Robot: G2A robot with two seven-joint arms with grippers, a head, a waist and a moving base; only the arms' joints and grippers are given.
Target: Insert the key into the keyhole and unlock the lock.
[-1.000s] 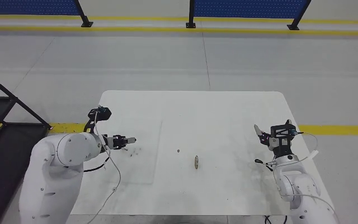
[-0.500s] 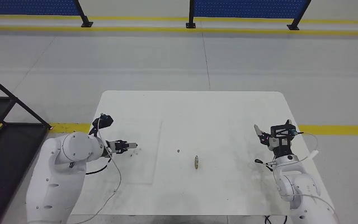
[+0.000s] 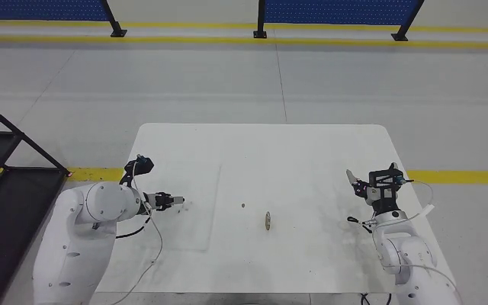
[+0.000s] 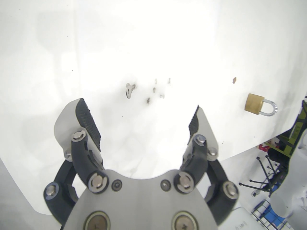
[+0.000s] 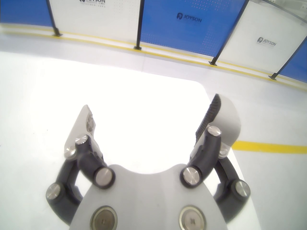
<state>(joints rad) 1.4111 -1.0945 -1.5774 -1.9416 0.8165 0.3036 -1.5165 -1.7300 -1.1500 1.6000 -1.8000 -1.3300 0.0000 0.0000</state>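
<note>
Time to pick up the key first.

Bring the left gripper down slowly over the key, lying flat on the white table just ahead of the fingers and a bit to one side. Turn the wrist to line both pads up with the thin sides of the key. Pinch gently to stop any slipping. Leave the lock alone for now, resting farther off, nearer the middle of the table. Left arm: low over the table near its left edge, pointing toward the middle, jaws wide apart with nothing between. Right gripper: up above the right side of the table, jaws wide apart too, holding nothing.
</note>
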